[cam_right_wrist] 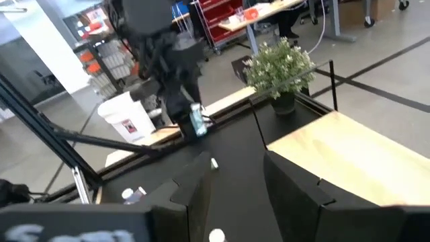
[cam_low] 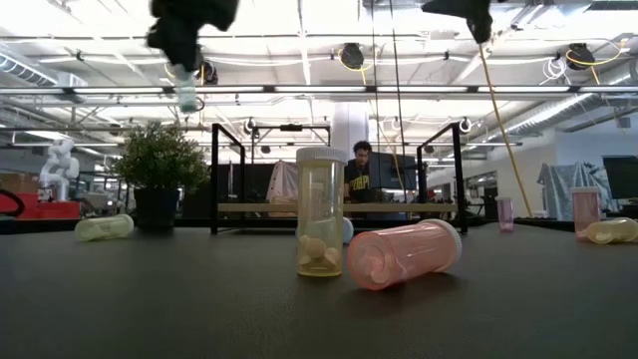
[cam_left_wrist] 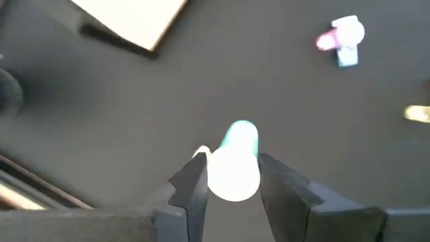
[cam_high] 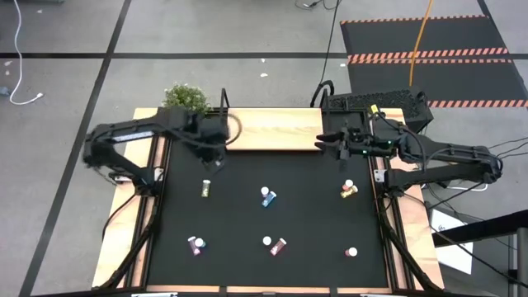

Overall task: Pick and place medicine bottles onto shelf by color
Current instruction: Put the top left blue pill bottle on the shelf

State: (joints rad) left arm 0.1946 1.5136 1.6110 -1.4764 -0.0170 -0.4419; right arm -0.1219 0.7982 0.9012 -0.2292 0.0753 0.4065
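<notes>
The left end effector (cam_left_wrist: 232,176) hangs above the black surface (cam_high: 247,214), just in front of the shelf's left end, with its two dark fingers (cam_left_wrist: 191,185) clamped on a green bottle (cam_left_wrist: 235,158). That bottle has a pale teal body and a white cap and stands clear of the surface; in the right wrist view it hangs from the far arm, near the plant (cam_right_wrist: 279,67).

The shelf (cam_high: 268,129) is a light wooden board along the far edge, with thin black uprights.

The right end effector (cam_high: 342,147) hovers by the shelf's right end, its fingers set narrowly apart and holding nothing.

Other bottles are scattered over the surface: a yellow one (cam_high: 205,188) lying left of centre, a blue one (cam_high: 267,197) in the middle, an orange one (cam_high: 349,190) on the right, and maroon ones (cam_high: 196,245) (cam_high: 278,246) nearer the front. From the low view, a yellow bottle (cam_low: 321,211) stands upright with a pink bottle (cam_low: 404,254) lying on its side just beside it.
</notes>
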